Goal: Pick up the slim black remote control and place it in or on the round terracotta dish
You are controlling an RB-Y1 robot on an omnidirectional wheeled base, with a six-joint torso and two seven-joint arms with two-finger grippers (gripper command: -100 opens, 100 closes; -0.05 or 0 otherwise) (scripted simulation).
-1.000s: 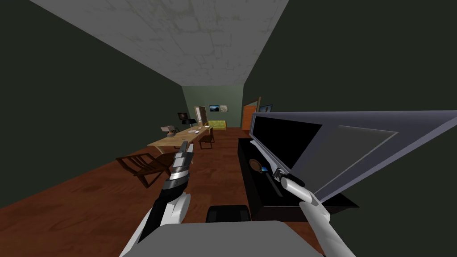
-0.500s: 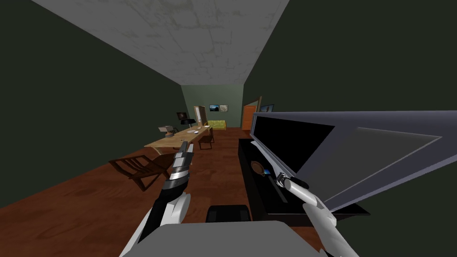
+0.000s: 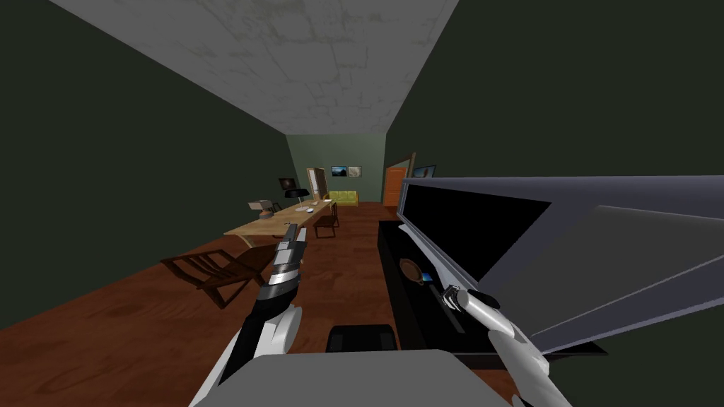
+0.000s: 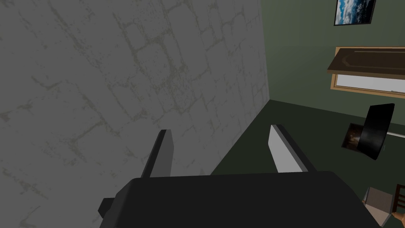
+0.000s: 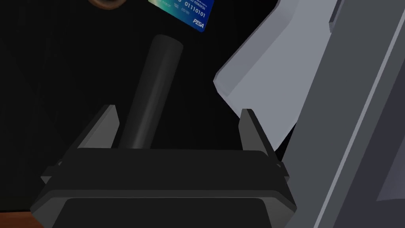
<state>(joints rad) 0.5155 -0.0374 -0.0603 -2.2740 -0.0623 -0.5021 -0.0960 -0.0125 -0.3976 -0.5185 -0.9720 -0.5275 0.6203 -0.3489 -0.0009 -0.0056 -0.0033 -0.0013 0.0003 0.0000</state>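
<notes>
**Right end effector over the remote**

Our right end effector (image 5: 178,111), fingers apart, hung over the slim black remote (image 5: 152,91), which lay toward the near end of the black bench (image 3: 393,282), beside the television's grey foot (image 5: 265,79). A blue card (image 5: 184,11) and the round brown dish (image 3: 410,268) lay beyond. Our left end effector (image 4: 219,130), fingers also spread, was off the bench.

Near end of remote (image 5: 152,91) hidden behind right pincer (image 5: 178,111) body; dish (image 5: 106,3), card (image 5: 186,12) cut by edge.

home living room, big television (image 3: 488,229) on a black stand (image 3: 404,319), long wooden table (image 3: 277,220), yellow sofa (image 3: 344,198), framed pictures (image 3: 340,171)
</notes>
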